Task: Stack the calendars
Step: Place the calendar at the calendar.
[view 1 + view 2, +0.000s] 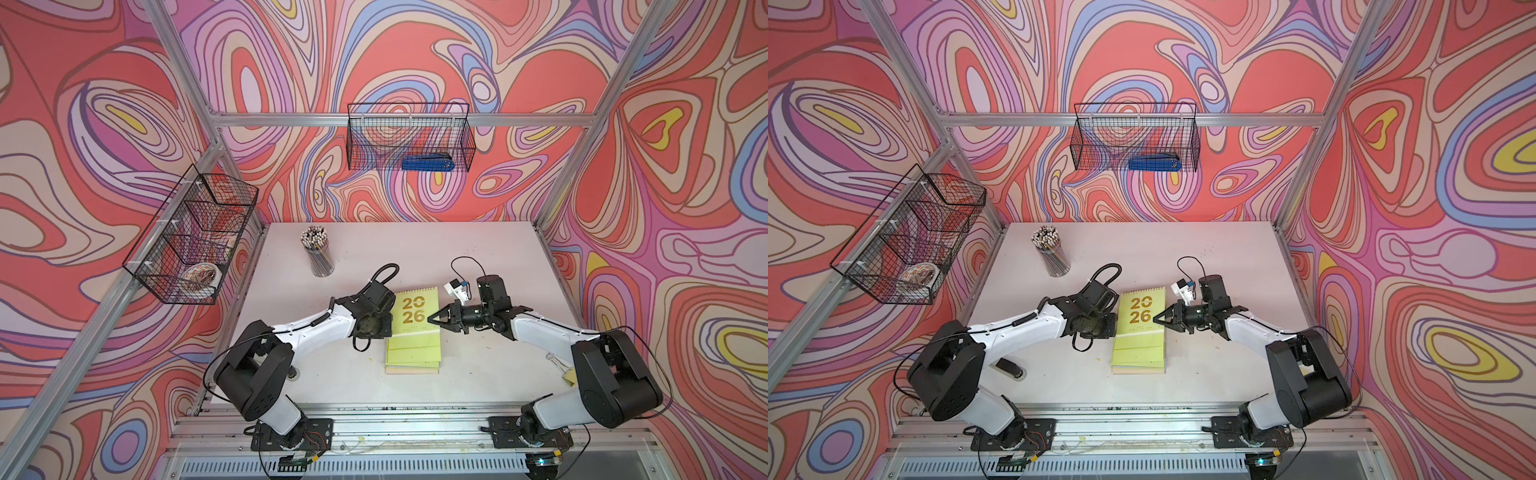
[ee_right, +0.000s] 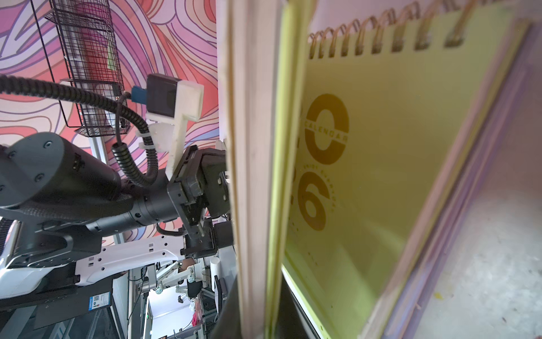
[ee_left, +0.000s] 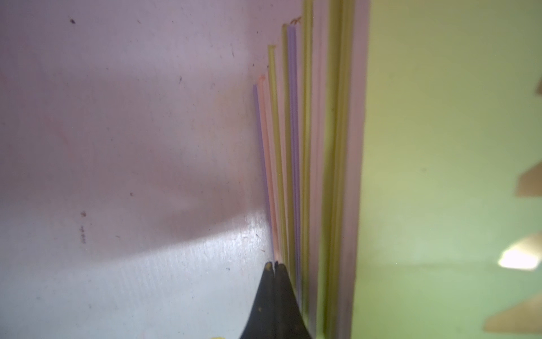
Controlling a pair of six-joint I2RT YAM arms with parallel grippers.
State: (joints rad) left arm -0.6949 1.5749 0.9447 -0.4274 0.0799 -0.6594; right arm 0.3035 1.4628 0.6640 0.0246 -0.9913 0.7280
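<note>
The calendars lay stacked at the middle of the counter. The top calendar, yellow-green with a gold 2026, sat shifted toward 12 o'clock over the rest. The left fingers were pressed together with nothing between them, tips low by the counter at the pile's 9 o'clock edge, where lavender, peach and green edges fanned out. The right fingers, closed on the calendar's pages, pinched the top calendar's 3 o'clock edge.
</note>
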